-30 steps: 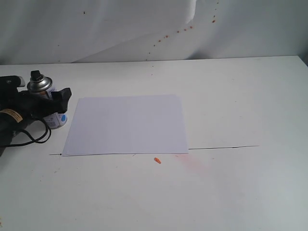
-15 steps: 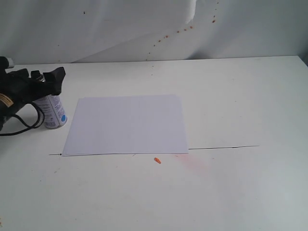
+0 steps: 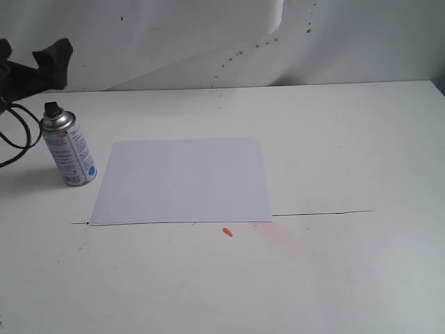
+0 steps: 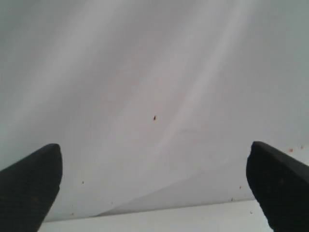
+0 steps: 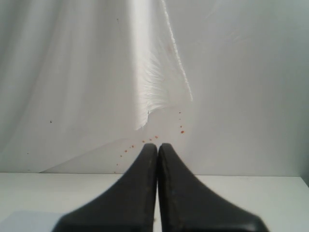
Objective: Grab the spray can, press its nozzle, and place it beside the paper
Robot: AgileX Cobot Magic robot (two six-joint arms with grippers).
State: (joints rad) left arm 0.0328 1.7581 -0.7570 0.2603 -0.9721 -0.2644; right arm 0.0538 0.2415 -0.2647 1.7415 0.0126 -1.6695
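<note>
The left gripper (image 3: 33, 56) is in the air at the far left edge of the exterior view. It is higher than the spray can (image 3: 69, 153) and does not touch it. In the left wrist view its two black fingers (image 4: 30, 186) stand wide apart. Between them only the white cloth (image 4: 154, 72) behind the table can be seen, so this gripper holds nothing.

The spray can stands upright on the white table (image 3: 334, 146), just beside the left edge of the paper (image 3: 184, 179), with a narrow gap between the two. Its black nozzle (image 3: 51, 109) sits on the silver top, and nothing presses on it. The paper lies flat near the middle of the table. A small orange speck (image 3: 227, 231) lies on the table just next to the paper's near edge.

The right gripper (image 5: 158, 152) appears only in the right wrist view. Its two dark fingers are pressed together along their length, with nothing between them. It points toward the cloth, above the far part of the table.
</note>
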